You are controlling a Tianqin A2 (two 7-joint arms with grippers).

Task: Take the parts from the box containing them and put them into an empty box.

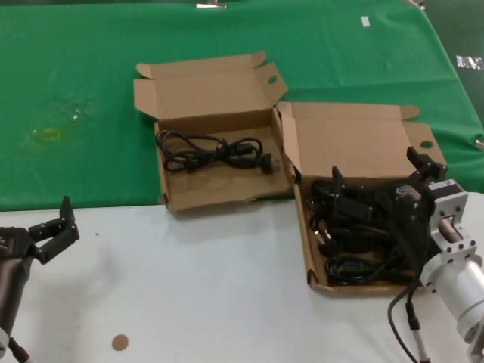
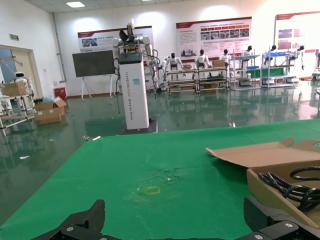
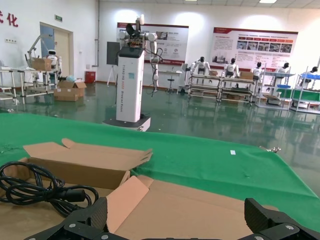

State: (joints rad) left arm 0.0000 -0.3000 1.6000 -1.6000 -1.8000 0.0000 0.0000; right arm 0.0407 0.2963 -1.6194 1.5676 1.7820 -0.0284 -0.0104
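Right gripper (image 1: 382, 181) hangs spread open over the long cardboard box (image 1: 355, 136) full of black power cords (image 1: 355, 227); nothing is grasped.

At the left side of the white counter (image 1: 189, 295) the left gripper (image 1: 54, 229) waits, fingers apart and empty, with a small brown disc (image 1: 119, 342) lying on the counter close to the front edge. The long box sits at the right side, its tray on the white counter and its open lid on the green cloth (image 1: 91, 98) behind. Just beside it, toward the middle, the squarer cardboard box (image 1: 215, 98) holds one coiled power cord (image 1: 212, 151), and its lid is open toward the far edge.
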